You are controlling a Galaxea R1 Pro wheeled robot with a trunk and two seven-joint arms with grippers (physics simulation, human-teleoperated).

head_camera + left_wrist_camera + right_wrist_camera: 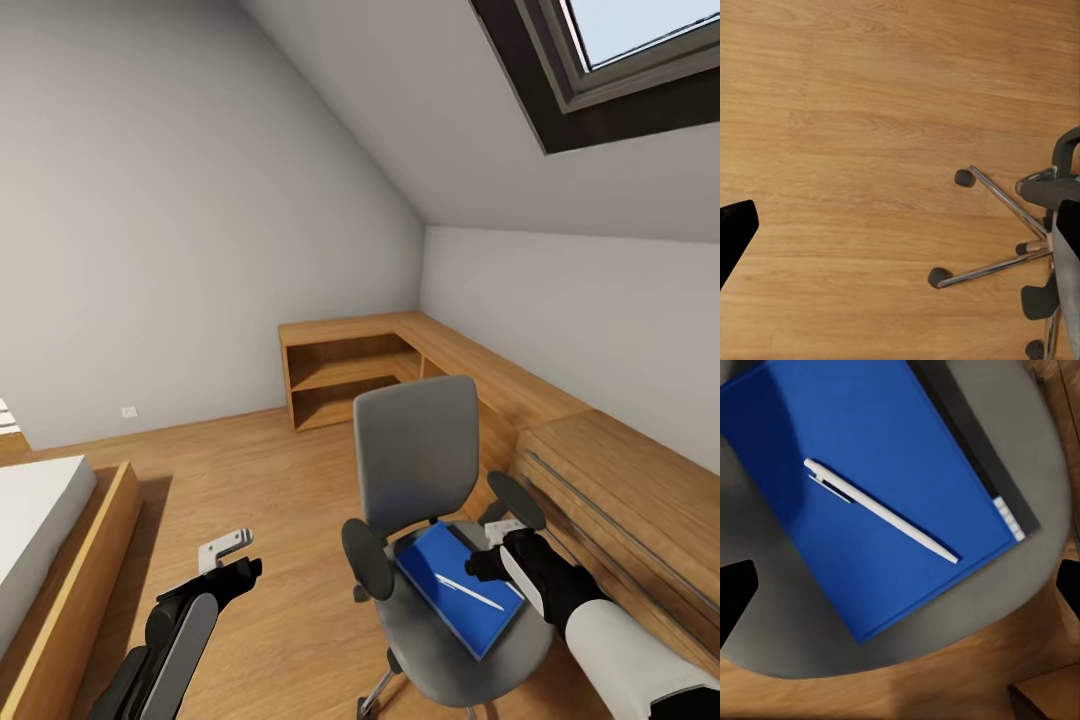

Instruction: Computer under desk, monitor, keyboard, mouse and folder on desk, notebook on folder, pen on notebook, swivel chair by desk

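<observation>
I am facing the swivel chair [420, 470], which is standing on the wood floor [250, 470] beside a low wooden shelf unit [350, 375] that is running along the wall. A blue notebook [870, 487] is lying flat on the grey seat, and the white pen [881, 510] is resting diagonally on its cover. A darker folder [967, 450] is peeking out from under the notebook's far edge. My right end effector [492, 545] is hovering above the notebook and pen on the seat, with its fingers spread apart and gripping nothing. My left end effector [232, 555] is hanging over bare floor, well apart from the chair's chrome base [1005, 225]; I cannot tell whether it is open or closed. A bed [40, 530] is sitting at my left.
</observation>
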